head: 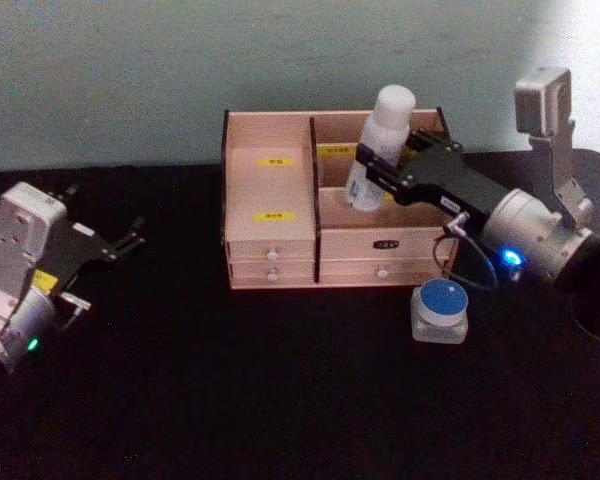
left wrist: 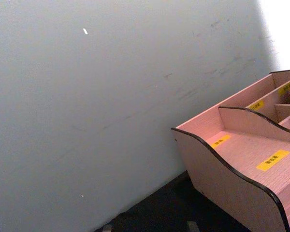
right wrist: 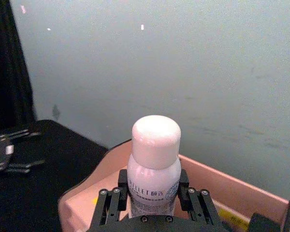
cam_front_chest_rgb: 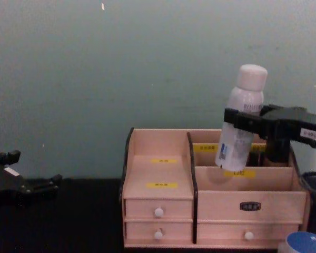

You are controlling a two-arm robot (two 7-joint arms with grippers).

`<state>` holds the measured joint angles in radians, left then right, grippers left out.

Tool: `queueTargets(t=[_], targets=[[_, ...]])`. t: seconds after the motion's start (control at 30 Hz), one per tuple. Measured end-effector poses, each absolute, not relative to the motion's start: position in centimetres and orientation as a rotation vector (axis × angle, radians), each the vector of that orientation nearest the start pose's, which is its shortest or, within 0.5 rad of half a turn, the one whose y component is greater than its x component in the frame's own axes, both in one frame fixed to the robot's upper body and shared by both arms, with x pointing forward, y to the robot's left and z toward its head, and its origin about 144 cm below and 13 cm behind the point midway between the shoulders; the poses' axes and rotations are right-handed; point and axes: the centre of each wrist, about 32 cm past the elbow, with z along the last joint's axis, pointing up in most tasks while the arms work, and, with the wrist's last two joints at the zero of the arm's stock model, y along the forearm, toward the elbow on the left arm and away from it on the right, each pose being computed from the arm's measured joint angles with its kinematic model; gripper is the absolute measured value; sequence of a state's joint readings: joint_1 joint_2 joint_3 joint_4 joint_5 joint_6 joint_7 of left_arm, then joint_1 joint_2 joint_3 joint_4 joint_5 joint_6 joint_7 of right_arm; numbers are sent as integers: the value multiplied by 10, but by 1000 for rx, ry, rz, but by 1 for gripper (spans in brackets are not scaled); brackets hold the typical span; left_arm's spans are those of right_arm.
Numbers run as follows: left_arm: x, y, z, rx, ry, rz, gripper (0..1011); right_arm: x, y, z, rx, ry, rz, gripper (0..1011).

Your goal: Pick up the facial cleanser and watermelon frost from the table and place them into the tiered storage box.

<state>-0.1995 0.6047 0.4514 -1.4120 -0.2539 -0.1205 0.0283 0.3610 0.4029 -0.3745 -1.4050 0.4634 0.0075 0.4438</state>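
black table (head: 230, 400): left gripper (head: 132, 238) parked at left, fingers spread, empty; tiered storage box (head: 270, 215) at centre; right gripper (head: 375, 168) clamps the facial cleanser (head: 388, 125), tilted over the box's right rear compartment, not yet released; blue-lidded watermelon frost (head: 441, 310) lies untouched on the table, just before the box.

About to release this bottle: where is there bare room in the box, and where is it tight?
Bare: the tiered storage box's two left stepped shelves and the right front compartment by the facial cleanser in the right hand. Bare table between the left hand and box. Crowded: around the blue-lidded jar.
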Motion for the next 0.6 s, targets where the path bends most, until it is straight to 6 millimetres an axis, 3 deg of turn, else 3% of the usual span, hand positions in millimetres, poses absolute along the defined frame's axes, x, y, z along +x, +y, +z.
queueTargets(t=[0.6], targets=[[489, 310, 1140, 304, -285, 1248, 1001, 580, -245, 1203, 11, -64, -926, 586]])
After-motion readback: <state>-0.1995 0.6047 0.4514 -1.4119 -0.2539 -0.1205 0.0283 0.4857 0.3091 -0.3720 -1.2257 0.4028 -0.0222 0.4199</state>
